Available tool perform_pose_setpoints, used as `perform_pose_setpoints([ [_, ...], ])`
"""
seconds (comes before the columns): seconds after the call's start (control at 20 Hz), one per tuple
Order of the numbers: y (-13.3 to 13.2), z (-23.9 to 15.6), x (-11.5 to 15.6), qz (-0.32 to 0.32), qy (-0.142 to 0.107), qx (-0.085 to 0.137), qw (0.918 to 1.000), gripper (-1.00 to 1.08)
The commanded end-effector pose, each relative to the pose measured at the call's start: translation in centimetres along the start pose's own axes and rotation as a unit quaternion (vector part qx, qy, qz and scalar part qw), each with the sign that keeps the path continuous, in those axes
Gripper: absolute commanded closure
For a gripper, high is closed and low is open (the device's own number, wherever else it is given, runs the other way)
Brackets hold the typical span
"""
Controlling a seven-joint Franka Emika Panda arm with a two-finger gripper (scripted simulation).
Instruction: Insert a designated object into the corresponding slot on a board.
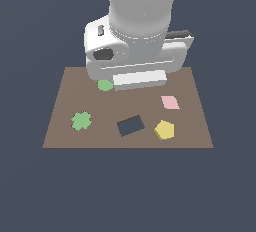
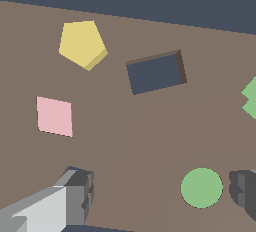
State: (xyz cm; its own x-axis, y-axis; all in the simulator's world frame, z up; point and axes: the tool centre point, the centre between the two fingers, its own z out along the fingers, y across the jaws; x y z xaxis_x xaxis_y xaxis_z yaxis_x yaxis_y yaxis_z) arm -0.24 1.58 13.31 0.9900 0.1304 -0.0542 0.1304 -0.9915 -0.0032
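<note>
The yellow pentagon block (image 1: 164, 130) lies on the brown board (image 1: 60, 136) near its front edge, toward the exterior view's right; the wrist view shows it too (image 2: 82, 43). The pentagon slot is hidden in both views. My gripper (image 2: 160, 196) is open, with one finger (image 2: 77, 193) and the other (image 2: 245, 193) far apart and nothing held. It hovers over the back of the board, well away from the block. In the exterior view the white hand (image 1: 140, 78) covers the fingertips.
A dark rectangular hole (image 1: 130, 125) sits just beside the yellow block. A flat pink diamond (image 1: 170, 102), a green cross (image 1: 81, 121) and a green disc (image 1: 105, 85) lie on the board. The disc (image 2: 201, 188) shows between my fingers, below them.
</note>
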Motion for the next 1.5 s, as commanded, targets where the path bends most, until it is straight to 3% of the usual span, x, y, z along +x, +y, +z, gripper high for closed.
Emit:
perform_pose_setpoints([
  [0.0, 0.0, 0.4, 0.7, -0.026, 0.001, -0.001, 0.9996, -0.92],
  [0.3, -0.4, 1.8, 3.2, -0.114, 0.005, -0.003, 0.9935, -0.92],
  [0.5, -1.1, 3.0, 5.3, -0.19, 0.009, -0.005, 0.9817, -0.92],
  [1.0, -4.1, 5.7, 9.9, -0.372, 0.017, -0.011, 0.9281, -0.92],
  [1.45, -6.6, 7.2, 11.8, -0.465, 0.022, -0.014, 0.8849, -0.92],
])
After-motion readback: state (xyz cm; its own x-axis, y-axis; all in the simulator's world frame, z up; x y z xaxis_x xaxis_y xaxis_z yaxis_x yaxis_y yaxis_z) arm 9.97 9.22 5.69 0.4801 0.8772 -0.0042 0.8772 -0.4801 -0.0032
